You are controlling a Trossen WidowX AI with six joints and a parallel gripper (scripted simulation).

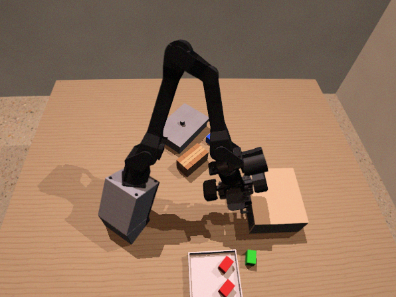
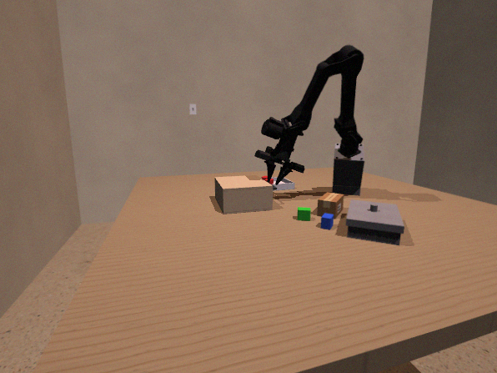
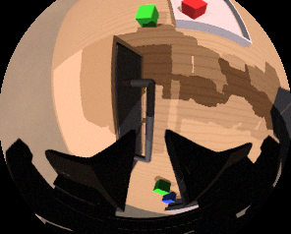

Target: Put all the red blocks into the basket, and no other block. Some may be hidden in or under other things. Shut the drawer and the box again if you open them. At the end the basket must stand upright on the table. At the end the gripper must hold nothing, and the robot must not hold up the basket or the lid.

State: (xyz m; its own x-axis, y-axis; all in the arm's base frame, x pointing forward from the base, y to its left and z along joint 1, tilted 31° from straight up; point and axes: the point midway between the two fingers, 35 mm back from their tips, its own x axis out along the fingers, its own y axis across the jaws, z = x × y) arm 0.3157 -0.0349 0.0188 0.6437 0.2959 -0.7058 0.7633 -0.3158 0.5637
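My gripper [image 2: 273, 183] [image 3: 150, 133] is partly open with nothing between its fingers. Its tips are close to the handle [image 3: 150, 105] on the dark front of the tan drawer unit [image 1: 282, 195] [image 2: 246, 197] [image 3: 69, 98]; in the wrist view the handle shows just ahead of and between the tips. The drawer looks shut. The white basket [image 1: 202, 278] [image 3: 221, 22] stands upright on the table. One red block [image 1: 226, 264] [image 3: 194, 8] and a second red block [image 1: 226, 288] lie in it. The grey box [image 2: 374, 234] has its knobbed lid [image 1: 196, 119] [image 2: 388, 214] on.
A green block [image 1: 251, 257] [image 3: 146, 16] lies just beside the basket. Another green block [image 2: 303, 214] [image 3: 162, 187] and a blue block [image 1: 208, 139] [image 2: 327, 221] [image 3: 169, 198] lie near the grey box. A small taped cardboard box [image 1: 193, 159] [image 2: 330, 204] stands beside them.
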